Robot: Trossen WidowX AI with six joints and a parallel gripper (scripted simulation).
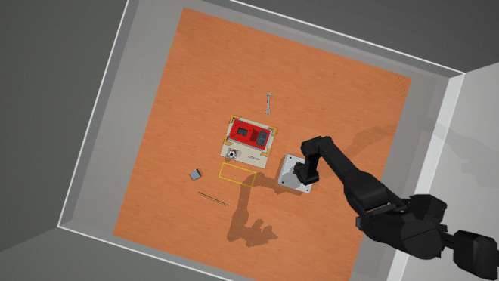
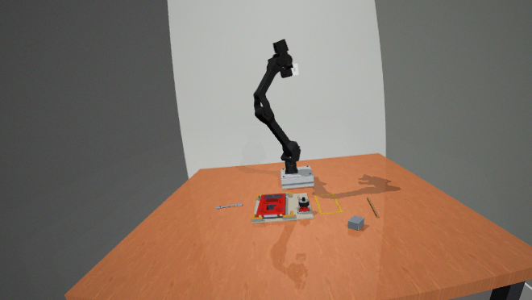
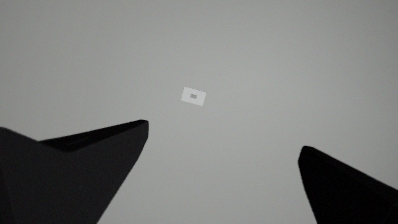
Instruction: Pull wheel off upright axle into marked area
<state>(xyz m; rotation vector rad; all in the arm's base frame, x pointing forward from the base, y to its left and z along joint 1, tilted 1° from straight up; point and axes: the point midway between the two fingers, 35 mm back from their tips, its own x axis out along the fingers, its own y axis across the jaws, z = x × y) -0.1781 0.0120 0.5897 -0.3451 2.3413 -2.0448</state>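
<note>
the pincer (image 3: 222,150) is held spread wide, nearly at full opening, and nothing is gripped or touched by it. in the wrist view its two dark fingers are seen well apart, with only a grey wall and a small white plate (image 3: 193,96) between them. in the exterior view the pincer (image 2: 280,45) is carried high above the tabletop (image 2: 201,258), at the top of the raised black arm (image 2: 268,113), which is mounted on a grey base (image 2: 297,178).

the wheel (image 2: 303,200) is found on the upright axle, at the corner of a beige board (image 2: 282,218) that lies on the tabletop in front of the base. a red fixture (image 2: 272,204) is set on the same board, beside the wheel. the marked area (image 2: 328,203), a yellow outline, is drawn just beside the board, on the wheel's side, and nothing is seen inside it.

a grey block (image 2: 355,222) is placed near the marked area, farther from the board, and a thin rod (image 2: 372,207) lies beyond the marked area, apart from it. a small wrench (image 2: 229,206) lies on the opposite side of the board, well apart from the wheel.
</note>
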